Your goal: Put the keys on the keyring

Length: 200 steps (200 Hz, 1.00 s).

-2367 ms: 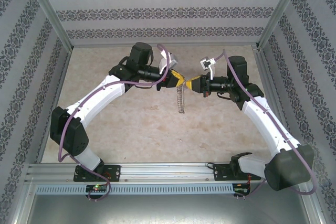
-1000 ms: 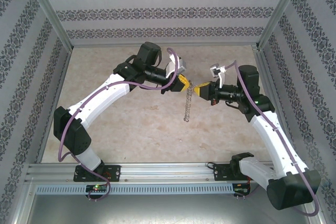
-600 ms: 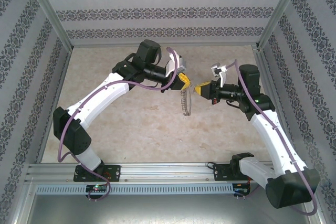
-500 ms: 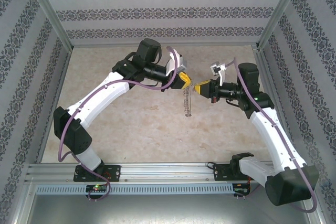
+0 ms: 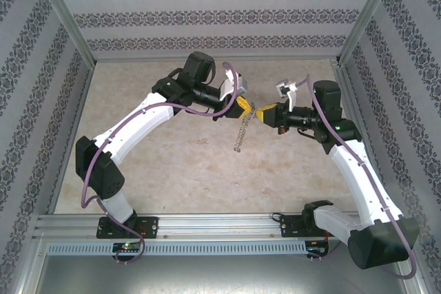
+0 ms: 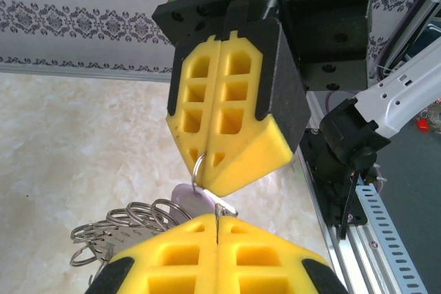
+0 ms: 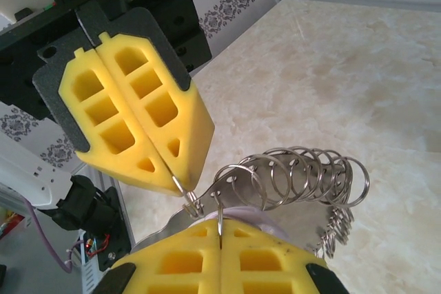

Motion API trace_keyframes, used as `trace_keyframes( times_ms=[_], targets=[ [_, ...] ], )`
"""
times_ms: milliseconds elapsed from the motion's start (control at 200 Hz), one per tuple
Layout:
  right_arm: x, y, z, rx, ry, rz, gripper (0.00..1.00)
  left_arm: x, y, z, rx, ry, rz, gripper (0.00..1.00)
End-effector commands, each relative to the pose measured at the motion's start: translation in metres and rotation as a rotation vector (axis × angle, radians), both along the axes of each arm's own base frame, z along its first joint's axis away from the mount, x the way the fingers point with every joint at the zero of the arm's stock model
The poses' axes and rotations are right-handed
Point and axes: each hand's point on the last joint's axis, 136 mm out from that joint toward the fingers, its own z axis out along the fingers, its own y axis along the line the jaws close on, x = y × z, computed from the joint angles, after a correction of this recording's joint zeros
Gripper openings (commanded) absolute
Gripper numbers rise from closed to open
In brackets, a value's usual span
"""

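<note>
Keyring swung left, hanging slanted, pinched by left and right jaws

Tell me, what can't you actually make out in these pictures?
- the key: left wrist view, mostly behind the left gripper; shape unclear.
- the keyring: right wrist view, lower part hidden by the right gripper.
- Top view: where the grippers meet is too small to tell what each pinches.

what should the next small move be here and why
Probably a small twist of the right gripper to work the key along the wire. It and the left gripper are shut tip to tip on the keyring, which hangs below, and the pale key sits at the pinch.
</note>
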Motion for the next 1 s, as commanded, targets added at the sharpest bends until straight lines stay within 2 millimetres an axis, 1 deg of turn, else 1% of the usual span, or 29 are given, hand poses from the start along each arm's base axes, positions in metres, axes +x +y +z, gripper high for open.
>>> trace_keyframes(
  times_ms=[0,145,415,665,869,994],
  targets=[
    [-0.006,-0.004,-0.001,-0.010,-0.020,-0.009,0.00,-0.004,-0.005,0.014,-0.024,-0.051,-0.027,0.00],
    [-0.009,-0.002,0.004,0.004,-0.023,0.006,0.00,-0.005,-0.005,0.014,-0.025,-0.048,-0.031,0.00],
    [-0.004,0.006,0.012,0.005,-0.041,0.035,0.00,-0.006,-0.005,0.016,-0.030,-0.046,-0.040,0.00],
    [-0.002,0.013,0.013,0.002,-0.046,0.053,0.00,-0.008,-0.005,0.016,-0.033,-0.037,-0.050,0.00],
    [-0.002,0.014,0.015,0.000,-0.049,0.057,0.00,-0.009,-0.006,0.014,-0.032,-0.031,-0.054,0.00],
    [-0.001,0.011,0.012,-0.016,-0.047,0.038,0.00,-0.008,-0.006,0.014,-0.032,-0.032,-0.050,0.00]
  ],
)
